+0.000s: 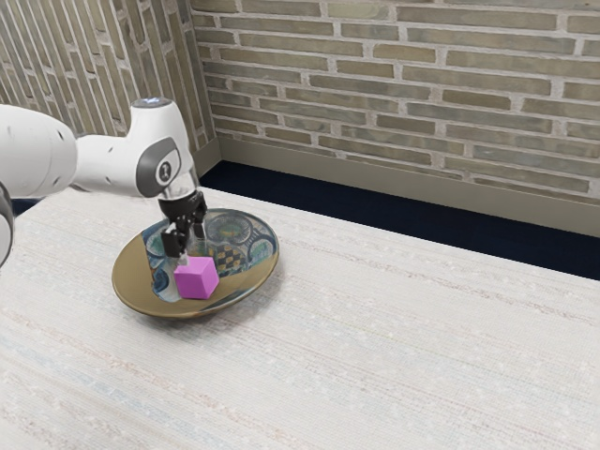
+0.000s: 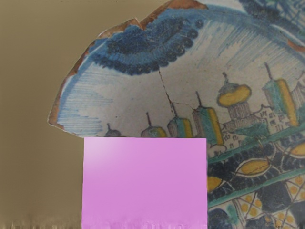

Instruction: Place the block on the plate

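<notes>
Across the front of the exterior view runs the pale, faintly streaked tabletop (image 1: 394, 356), carrying the plate (image 1: 133, 279). Within the plate's outline is the pink block (image 1: 195, 280), directly below the hand (image 1: 191, 251); whether it rests on the plate or is held just above, I cannot tell. Nor can I tell how far open the hand is, or if it has hold of the block.

The wrist view brings out the plate's painting: a dark-blue scalloped patch (image 2: 152, 47), towers (image 2: 180, 126) and a yellow dome (image 2: 234, 95) on a whitish ground, with the block across the border between plain brown and painted picture. The exterior view adds the block's sides: a broad face toward the camera, a narrower one toward the exterior view's right. It looks upright and cube-like, its edges nearly equal, so I cannot pick out a long axis. In the wrist view its visible outline has straight, squared edges.

Farther back are the white arm (image 1: 105, 164), a dark floor (image 1: 375, 211) and a brick wall (image 1: 422, 80).
</notes>
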